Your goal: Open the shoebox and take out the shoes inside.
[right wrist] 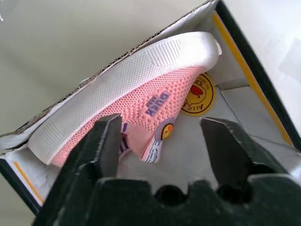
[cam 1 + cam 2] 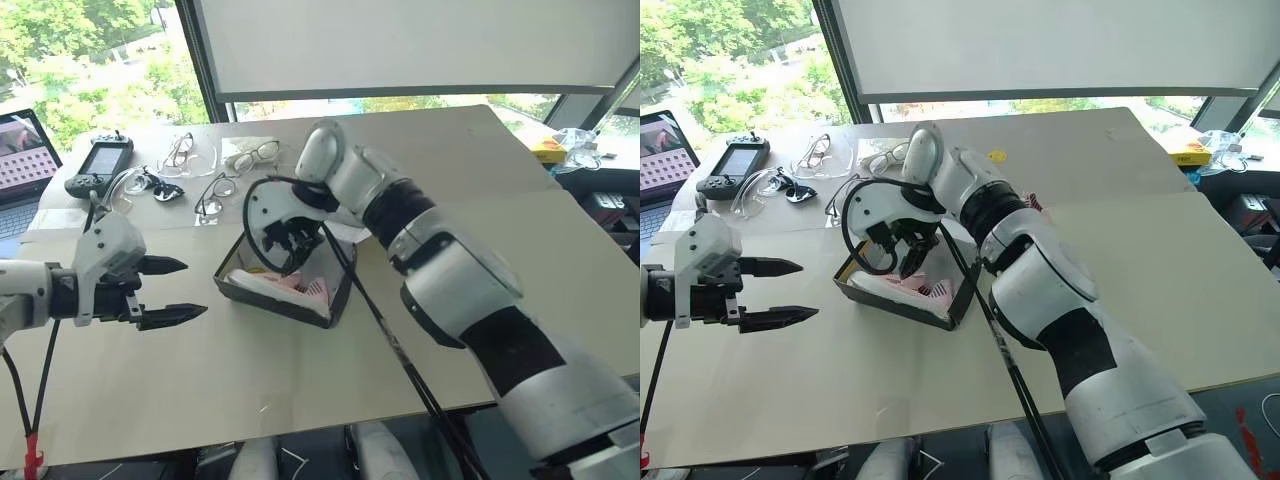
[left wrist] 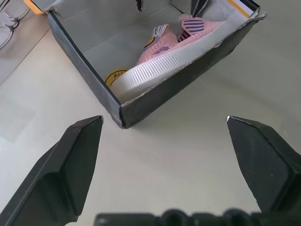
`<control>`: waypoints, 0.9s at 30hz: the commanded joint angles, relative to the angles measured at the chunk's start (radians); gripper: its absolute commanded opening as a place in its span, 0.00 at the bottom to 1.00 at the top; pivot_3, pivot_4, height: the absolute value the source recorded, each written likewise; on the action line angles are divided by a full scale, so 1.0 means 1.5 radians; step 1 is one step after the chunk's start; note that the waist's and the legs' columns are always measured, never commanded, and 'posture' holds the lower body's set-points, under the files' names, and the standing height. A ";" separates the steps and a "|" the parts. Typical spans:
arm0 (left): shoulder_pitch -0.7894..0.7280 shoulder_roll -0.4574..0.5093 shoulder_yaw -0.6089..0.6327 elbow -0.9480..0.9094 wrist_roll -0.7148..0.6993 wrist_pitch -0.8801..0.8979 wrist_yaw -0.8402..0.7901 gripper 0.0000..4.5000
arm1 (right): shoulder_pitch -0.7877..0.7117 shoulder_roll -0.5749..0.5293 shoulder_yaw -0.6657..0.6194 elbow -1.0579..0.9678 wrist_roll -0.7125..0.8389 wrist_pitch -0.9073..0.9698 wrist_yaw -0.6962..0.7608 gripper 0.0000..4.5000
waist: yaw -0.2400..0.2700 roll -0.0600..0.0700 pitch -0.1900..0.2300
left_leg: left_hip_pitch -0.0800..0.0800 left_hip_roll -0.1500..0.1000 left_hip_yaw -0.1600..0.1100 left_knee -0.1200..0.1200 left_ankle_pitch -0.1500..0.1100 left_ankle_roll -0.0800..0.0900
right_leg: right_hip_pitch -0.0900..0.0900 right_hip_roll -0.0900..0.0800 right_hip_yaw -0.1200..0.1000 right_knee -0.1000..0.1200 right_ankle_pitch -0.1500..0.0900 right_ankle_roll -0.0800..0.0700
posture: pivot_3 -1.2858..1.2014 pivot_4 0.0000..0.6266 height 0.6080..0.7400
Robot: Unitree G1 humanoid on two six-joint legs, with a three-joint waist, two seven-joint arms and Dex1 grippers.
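Observation:
The shoebox [image 2: 270, 297] stands open in the middle of the table, with dark grey walls and a white inside bearing a yellow sticker [image 1: 200, 96]. One pink shoe [image 1: 155, 94] with a white sole lies on its side against the box's near wall [image 3: 160, 61]. My right gripper [image 2: 290, 240] hangs over the box, pointing down at the shoe. It is open, and its fingers [image 1: 106, 141] stand apart just above the shoe's tongue with nothing held. My left gripper [image 2: 193, 288] is open a short way left of the box, pointing at the box's corner [image 3: 120, 113].
Several pairs of glasses [image 2: 215, 190] and a handheld controller [image 2: 100, 160] lie at the back left. A laptop [image 2: 20, 155] sits at the left edge. A small yellow disc [image 2: 997, 156] lies behind the box, and yellow clutter [image 2: 545, 150] sits far right.

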 commanded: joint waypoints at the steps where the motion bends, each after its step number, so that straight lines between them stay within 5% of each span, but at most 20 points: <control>1: -0.003 0.009 0.014 -0.009 0.001 -0.009 -0.002 1.00 | 0.010 0.004 0.013 0.001 -0.037 -0.031 -0.024 0.71 | 0.000 0.000 0.000 | 0.000 0.000 0.000 0.000 0.000 0.000 | 0.000 0.000 0.000 0.000 0.000 0.000 | 0.52 0.24 1.00; 15: 0.029 -0.001 0.039 -0.041 -0.011 0.009 0.015 1.00 | 0.035 0.062 0.006 0.072 -0.103 -0.025 -0.128 0.71 | -0.002 0.000 0.000 | 0.000 0.000 0.000 0.000 0.000 0.000 | 0.000 0.000 0.000 0.001 0.000 0.000 | 0.52 0.24 1.00; 25: 0.028 -0.010 0.033 -0.049 -0.015 0.011 0.025 1.00 | 0.030 0.070 -0.017 0.084 -0.103 -0.002 -0.152 0.03 | -0.002 0.000 0.000 | 0.001 0.000 0.000 0.000 0.000 0.000 | 0.000 0.000 0.000 0.001 0.000 -0.001 | 0.52 0.24 1.00; 27: 0.023 -0.010 0.028 -0.047 -0.014 0.009 0.025 1.00 | 0.021 0.066 -0.030 0.082 -0.097 0.002 -0.151 0.00 | -0.002 0.000 0.000 | 0.001 0.000 0.000 0.000 0.000 0.000 | 0.000 0.000 0.000 0.001 0.000 -0.001 | 0.52 0.24 1.00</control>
